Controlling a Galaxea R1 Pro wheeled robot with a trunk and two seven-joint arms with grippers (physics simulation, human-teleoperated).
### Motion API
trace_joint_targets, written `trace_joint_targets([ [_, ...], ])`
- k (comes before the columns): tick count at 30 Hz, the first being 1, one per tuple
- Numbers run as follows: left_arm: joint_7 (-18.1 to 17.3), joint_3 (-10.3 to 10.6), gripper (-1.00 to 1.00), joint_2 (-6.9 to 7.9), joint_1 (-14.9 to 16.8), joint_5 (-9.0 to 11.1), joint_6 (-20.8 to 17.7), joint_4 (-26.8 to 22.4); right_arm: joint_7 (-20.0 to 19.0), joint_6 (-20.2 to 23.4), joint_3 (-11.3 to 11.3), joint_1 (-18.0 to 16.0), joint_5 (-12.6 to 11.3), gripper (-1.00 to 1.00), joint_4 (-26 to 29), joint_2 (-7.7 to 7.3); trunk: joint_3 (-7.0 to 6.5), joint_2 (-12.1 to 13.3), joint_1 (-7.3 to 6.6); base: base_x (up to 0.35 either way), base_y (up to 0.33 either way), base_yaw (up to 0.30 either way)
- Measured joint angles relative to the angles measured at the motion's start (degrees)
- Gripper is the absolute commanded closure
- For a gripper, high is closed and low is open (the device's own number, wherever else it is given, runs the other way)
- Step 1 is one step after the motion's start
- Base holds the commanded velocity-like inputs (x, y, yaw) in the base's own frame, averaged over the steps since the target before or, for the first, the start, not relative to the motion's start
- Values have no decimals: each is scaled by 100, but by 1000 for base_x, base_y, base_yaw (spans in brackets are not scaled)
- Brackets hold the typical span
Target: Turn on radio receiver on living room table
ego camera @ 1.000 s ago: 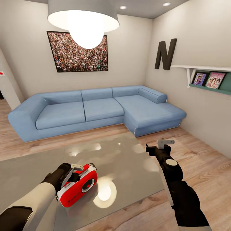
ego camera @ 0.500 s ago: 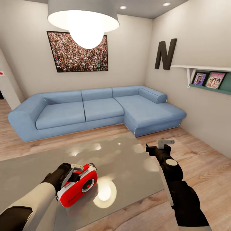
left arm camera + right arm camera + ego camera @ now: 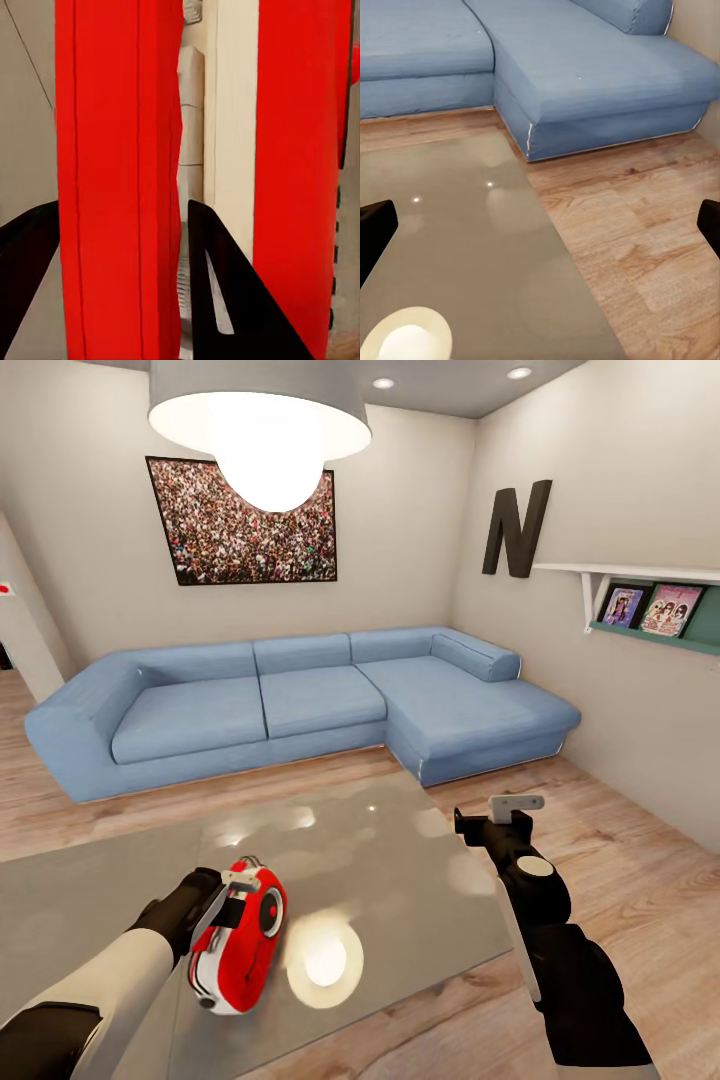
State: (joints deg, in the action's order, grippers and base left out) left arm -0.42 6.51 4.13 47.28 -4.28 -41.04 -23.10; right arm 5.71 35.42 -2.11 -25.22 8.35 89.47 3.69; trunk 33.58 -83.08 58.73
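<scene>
Black fingers point(image 3: 225, 300) of the left gripper point(image 3: 222, 900) are seen close around the red and white radio receiver point(image 3: 240, 940). One finger is pressed into the gap between a red part and a white part, and the other is set at the outer red side. It looks as if the radio is being held, but a firm squeeze cannot be told for sure. The radio is tipped up on its side on the glossy grey table point(image 3: 400, 880), near the front edge, with its round dial point(image 3: 270, 922) turned sideways.

A hard plastic shell is shown, so the radio is judged to be stiff and light. It is also judged to be smooth and slippery, and the glassy top may let it slide or roll. A good hold is thought to be across the flat sides, or by the thin handle, which is hard to make out here.

Any switch is hidden, so it cannot be said whether the radio is on. Much of the radio's back is blocked by the gripper.

Farther out, the right gripper point(image 3: 505, 812) is held by the right table edge with its fingers spread wide and nothing in them. A blue sofa point(image 3: 300, 700) is seen behind.
</scene>
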Motion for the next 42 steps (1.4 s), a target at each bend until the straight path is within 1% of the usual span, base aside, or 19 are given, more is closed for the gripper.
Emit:
trace_joint_targets([
  [12,-1,0,100,0,0,5,4,0,0,0,0,0,0,-100,0,0,0,0,0,0,0,0],
  [13,-506,38,100,8,-1,-264,-8,-151,3,0,0,0,0,-100,0,0,1,0,0,0,0,0],
  [14,-689,4,100,-2,1,176,-20,-341,2,0,0,0,0,-100,0,-2,-1,0,0,0,0,0],
  [15,-760,-4,100,0,2,267,-26,-365,1,-3,5,0,2,-100,0,-6,-1,0,0,0,0,0],
  [17,-658,27,100,12,0,-217,1,-348,0,-8,7,0,4,-100,0,-10,0,0,0,0,0,0],
  [18,-675,22,100,12,0,-107,-5,-349,0,-10,7,0,5,-100,0,-12,0,0,0,0,0,0],
  [19,-683,15,100,15,-1,63,-14,-352,0,-30,9,0,6,-100,-3,-14,0,0,0,0,0,0],
  [20,-679,16,100,16,-1,37,-12,-351,0,-32,9,0,7,-100,-2,-12,0,0,0,0,0,0],
  [21,-677,20,100,18,-1,-58,-7,-350,0,-33,9,0,7,-100,-2,-11,0,0,0,0,0,0],
  [22,-677,21,100,18,-1,-69,-6,-348,0,-34,9,0,8,-100,-1,-14,0,0,0,0,0,0],
  [24,-679,11,100,17,-1,0,-10,-351,0,-35,9,0,8,-100,-1,-14,0,0,0,0,0,0],
  [26,-678,12,100,18,-1,-39,-8,-351,0,-35,9,0,8,-100,0,-16,0,0,0,0,0,0],
  [36,-678,3,100,8,0,-29,-13,-391,4,-35,9,0,7,-100,-1,-15,0,0,0,0,0,0],
  [38,-678,-1,100,-5,0,-7,-19,-508,4,-35,9,0,8,-100,0,-14,0,0,0,0,0,0],
  [39,-678,13,100,-26,-3,-15,-39,-670,7,-33,9,0,6,-100,0,-10,1,1,0,0,0,0],
  [40,-677,11,100,-70,2,-18,-147,-971,8,-30,9,0,8,-100,0,-9,-1,0,0,0,0,0],
  [41,-682,12,100,-102,4,66,-289,-1123,8,-30,9,0,9,-100,0,-9,-1,0,0,0,0,0],
  [42,-680,18,100,-113,-3,82,-368,-1188,8,-29,9,0,8,-100,0,-9,0,0,0,0,0,0],
])
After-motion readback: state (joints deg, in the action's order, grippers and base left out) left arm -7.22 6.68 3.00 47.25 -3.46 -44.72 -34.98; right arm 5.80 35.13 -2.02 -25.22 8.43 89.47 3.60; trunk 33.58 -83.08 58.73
